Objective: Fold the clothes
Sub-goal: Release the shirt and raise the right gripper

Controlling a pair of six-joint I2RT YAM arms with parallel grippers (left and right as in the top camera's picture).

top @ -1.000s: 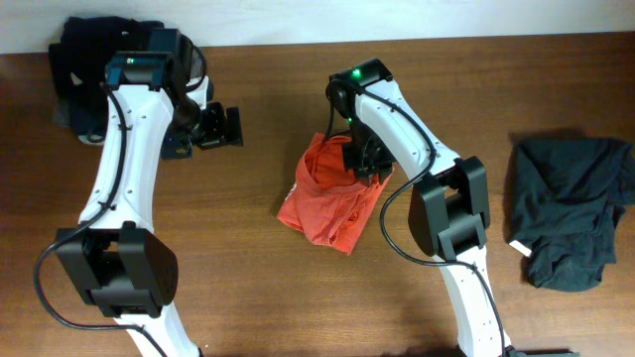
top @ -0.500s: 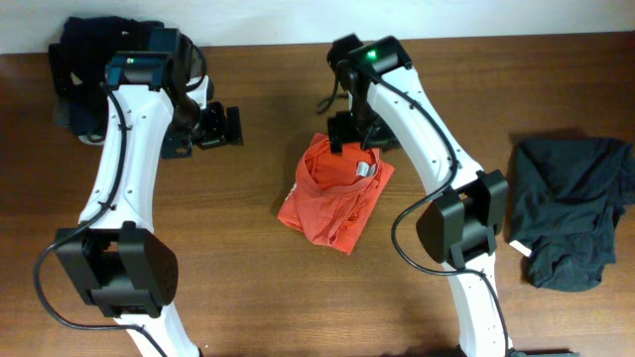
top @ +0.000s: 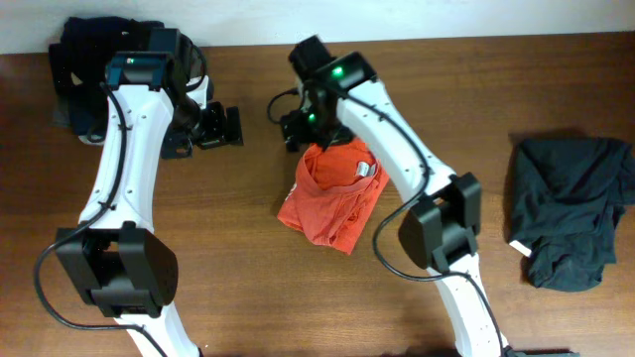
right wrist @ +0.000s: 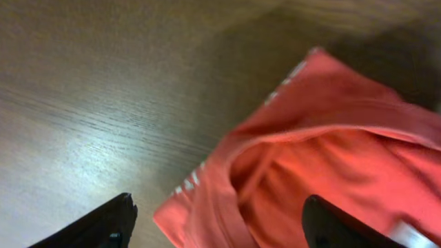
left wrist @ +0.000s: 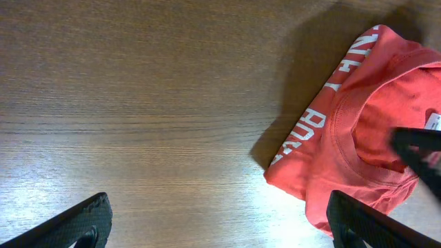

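Plainly, the red-orange cotton T-shirt point(top: 332, 198) lies bunched on the brown wooden table point(top: 238, 297). The right gripper point(right wrist: 217, 200) hangs open over its collar point(left wrist: 348, 131) edge, the left gripper point(left wrist: 219, 207) open well left of it, both empty. A low pass could snag the collar, undoing folds. The right arm point(top: 397, 129) hides the shirt's far edge; layers perhaps lie loose.

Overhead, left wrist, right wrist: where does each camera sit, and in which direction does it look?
Overhead: above the table, looking straight down; both arms, the left tool and the right tool show.
Left wrist: on the left arm, facing down at wood and the T-shirt; its two open fingers show.
Right wrist: on the right arm, close above the T-shirt; its open fingers show.
Shared: all three see the T-shirt.
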